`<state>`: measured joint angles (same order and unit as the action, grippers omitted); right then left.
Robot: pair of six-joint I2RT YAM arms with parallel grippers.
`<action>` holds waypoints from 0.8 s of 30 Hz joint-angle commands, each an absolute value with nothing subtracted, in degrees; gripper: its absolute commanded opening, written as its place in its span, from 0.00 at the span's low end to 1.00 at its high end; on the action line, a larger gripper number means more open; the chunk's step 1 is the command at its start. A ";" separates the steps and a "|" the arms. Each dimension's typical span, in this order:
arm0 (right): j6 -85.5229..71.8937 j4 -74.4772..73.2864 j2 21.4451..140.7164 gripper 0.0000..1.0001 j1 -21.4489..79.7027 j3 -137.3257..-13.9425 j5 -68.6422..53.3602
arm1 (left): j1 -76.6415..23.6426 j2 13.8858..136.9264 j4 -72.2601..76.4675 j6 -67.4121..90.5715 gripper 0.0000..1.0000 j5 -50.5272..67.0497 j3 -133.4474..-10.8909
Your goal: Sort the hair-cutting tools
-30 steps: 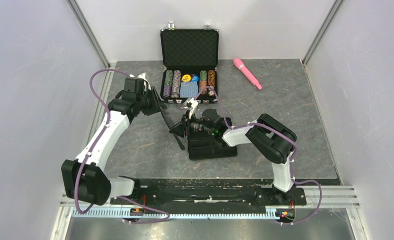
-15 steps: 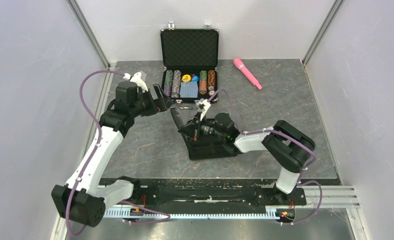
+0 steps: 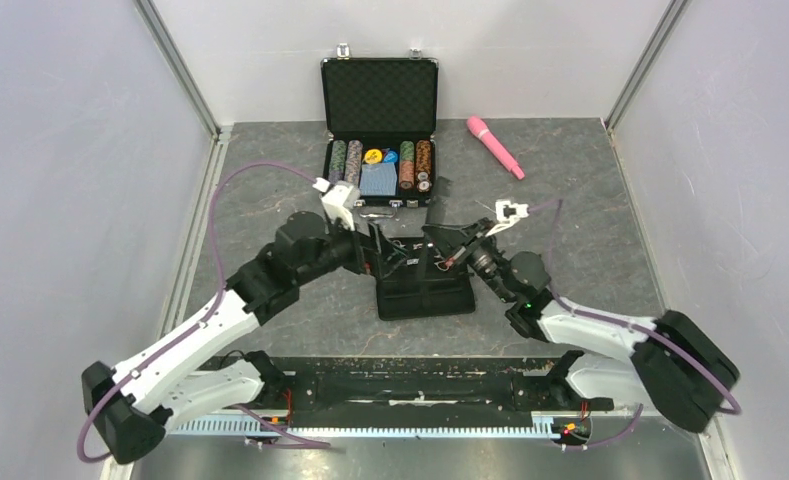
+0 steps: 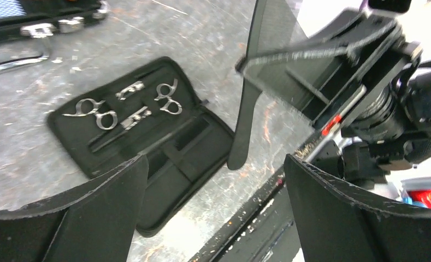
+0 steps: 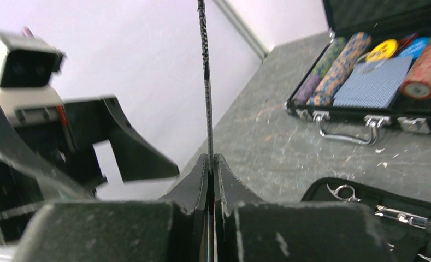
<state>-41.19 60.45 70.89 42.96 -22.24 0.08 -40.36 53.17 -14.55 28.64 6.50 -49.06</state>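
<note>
handover: comb passes from left gripper to right gripper | left: jaws now spread wide, empty | right: pinched tight on 1 comb, held in the air by the open pouch | 2 scissors lie inside | judgement: comb ready for slotting

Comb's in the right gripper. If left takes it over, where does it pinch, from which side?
Likely the comb by its free narrow tail, clear of the right gripper, which is shut on the wider part. Bring the open left gripper in from the side facing it, closing across the comb's flat faces, since the edges are too thin to pinch.
</note>
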 commanded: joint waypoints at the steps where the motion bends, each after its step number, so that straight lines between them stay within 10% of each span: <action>1: -42.82 57.03 62.75 0.00 43.07 -19.36 10.82 | -48.95 55.61 -4.09 25.96 1.00 0.55 -48.32; 24: -46.50 46.54 52.78 0.02 43.07 -18.46 14.54 | -67.69 72.70 5.35 11.01 0.76 -18.39 -52.13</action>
<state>-45.34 46.15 53.82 42.96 -17.91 13.37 -67.26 71.48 0.12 15.44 -14.20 -49.98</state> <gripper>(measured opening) 0.024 0.806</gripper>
